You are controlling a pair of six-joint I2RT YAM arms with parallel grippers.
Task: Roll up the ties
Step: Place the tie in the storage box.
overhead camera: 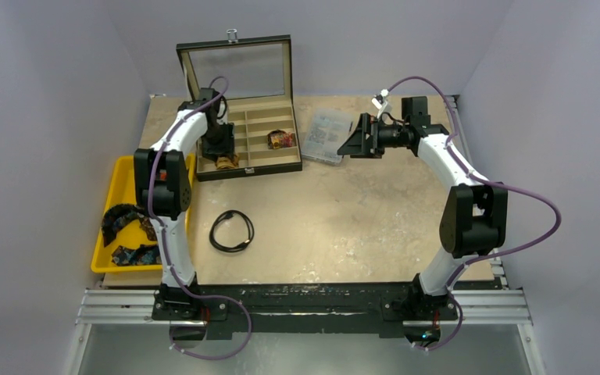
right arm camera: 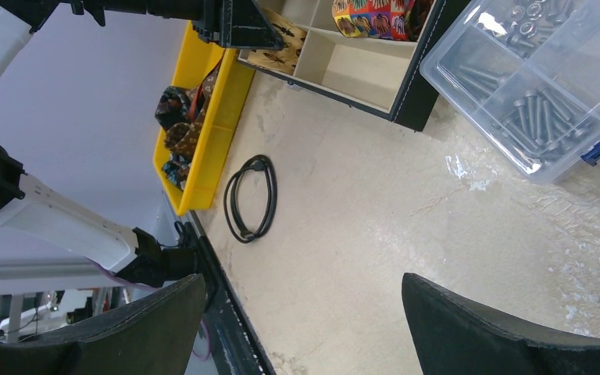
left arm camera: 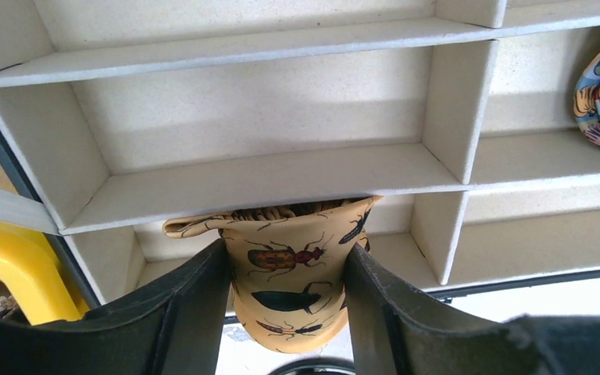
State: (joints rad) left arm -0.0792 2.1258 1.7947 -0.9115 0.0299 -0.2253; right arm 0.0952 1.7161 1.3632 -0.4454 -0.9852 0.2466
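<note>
Looking down from above, the left gripper reaches into the near-left compartment of the open display box, where the rolled tan-gold tie sits. A multicoloured tie lies rolled in a compartment to its right, and dark ties lie bunched in the yellow tray at the table's left edge. The right gripper hangs above the table near the clear plastic box.

From the left wrist, both fingers press the sides of the roll, clamped on it, its far edge against a divider.

From the right wrist, the jaws stand wide apart, holding nothing, with the cable loop beyond.

The likely trouble: a loose flap juts out at the roll's left, so a finger dragging it on release could unwind the tie, or pull it out of its compartment
</note>
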